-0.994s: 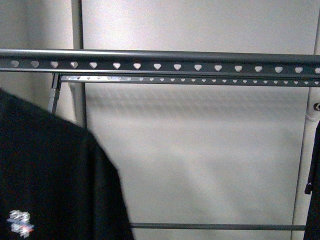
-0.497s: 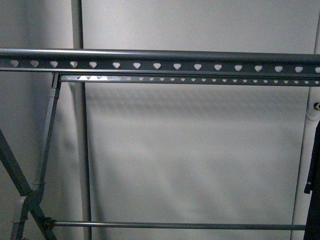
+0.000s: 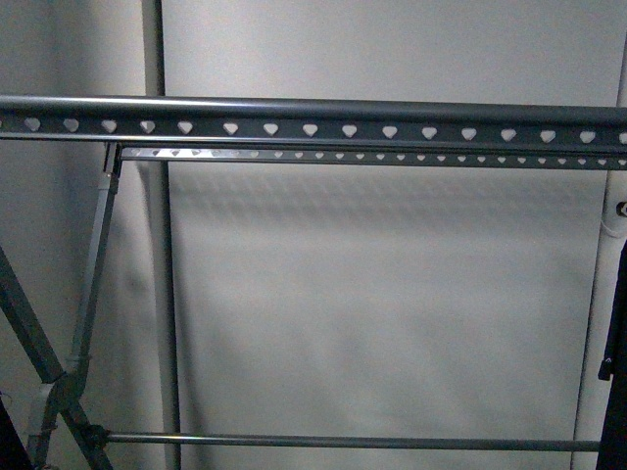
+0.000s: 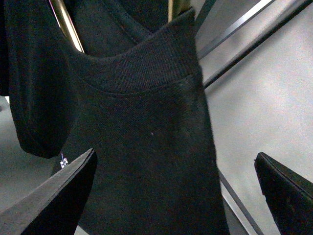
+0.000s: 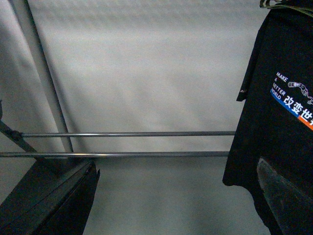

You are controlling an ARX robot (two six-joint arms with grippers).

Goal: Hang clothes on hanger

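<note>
The black T-shirt hangs close in front of the left gripper, ribbed collar uppermost, with two gold-coloured bars showing in the neck opening. What carries it from above is out of frame. In the right wrist view another black shirt hangs with its print showing, to one side of the rack's lower bars. The left gripper and the right gripper both have their jaws spread wide, clamping nothing that shows. The rack has a bare top rail in the front view, so the hanging step looks not yet done. The next move probably calls for a grip near the collar and a lift over that rail. The printed black shirt with a dangling sleeve hangs at the right edge, and the crossed legs sit low on the left, so the open middle looks safest.
</note>
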